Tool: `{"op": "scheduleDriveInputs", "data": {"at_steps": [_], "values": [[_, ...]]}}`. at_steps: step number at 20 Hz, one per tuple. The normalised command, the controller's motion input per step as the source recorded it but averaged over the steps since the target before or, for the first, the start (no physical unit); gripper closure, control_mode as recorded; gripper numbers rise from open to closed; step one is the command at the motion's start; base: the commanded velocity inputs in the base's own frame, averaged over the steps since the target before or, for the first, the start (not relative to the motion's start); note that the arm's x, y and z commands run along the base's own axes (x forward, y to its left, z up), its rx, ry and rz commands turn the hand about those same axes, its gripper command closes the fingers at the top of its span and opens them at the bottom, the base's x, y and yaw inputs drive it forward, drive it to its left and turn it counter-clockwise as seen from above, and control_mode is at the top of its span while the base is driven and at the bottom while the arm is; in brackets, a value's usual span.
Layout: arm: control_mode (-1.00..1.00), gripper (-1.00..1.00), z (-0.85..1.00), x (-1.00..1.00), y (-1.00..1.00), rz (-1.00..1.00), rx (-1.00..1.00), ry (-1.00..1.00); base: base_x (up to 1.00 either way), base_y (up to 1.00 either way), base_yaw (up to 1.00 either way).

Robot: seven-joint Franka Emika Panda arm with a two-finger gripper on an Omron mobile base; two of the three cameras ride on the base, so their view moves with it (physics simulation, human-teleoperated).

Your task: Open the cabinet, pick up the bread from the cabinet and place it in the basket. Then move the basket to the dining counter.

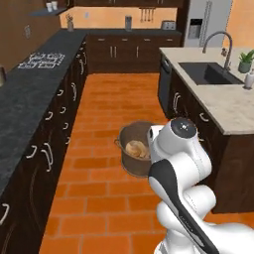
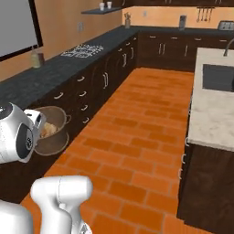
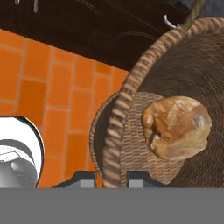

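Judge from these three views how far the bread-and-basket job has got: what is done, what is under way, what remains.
Done: the bread already lies inside the basket. Under way: the gripper has its fingers either side of the basket's rim, and the basket hangs over the orange brick floor, so it is being carried. Left: setting it on the dining counter, where no basket stands yet.

Glossy white rounded arm links, dark grey joint bands, round grey-capped elbow, bulbous white base segments

The basket (image 2: 51,132) hangs above the orange brick floor (image 2: 137,137) at nine o'clock, the bread (image 2: 48,129) inside; the beige worktop (image 2: 210,119) at three o'clock.
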Motion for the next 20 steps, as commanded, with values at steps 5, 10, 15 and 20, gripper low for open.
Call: {"op": "scheduleDriveInputs", "data": {"at_steps": [5,10,15,20], "values": [[1.00,1.00,0.00,0.00,0.00,0.00,0.00,0.00,0.46,-0.66,-0.62],[1.00,1.00,0.00,0.00,0.00,0.00,0.00,0.00,0.99,-0.99,-0.20],[1.00,1.00,0.00,0.00,0.00,0.00,0.00,0.00,0.99,-1.00,0.00],[1.00,1.00,0.00,0.00,0.00,0.00,0.00,0.00,0.00,-1.00,0.02]]}}
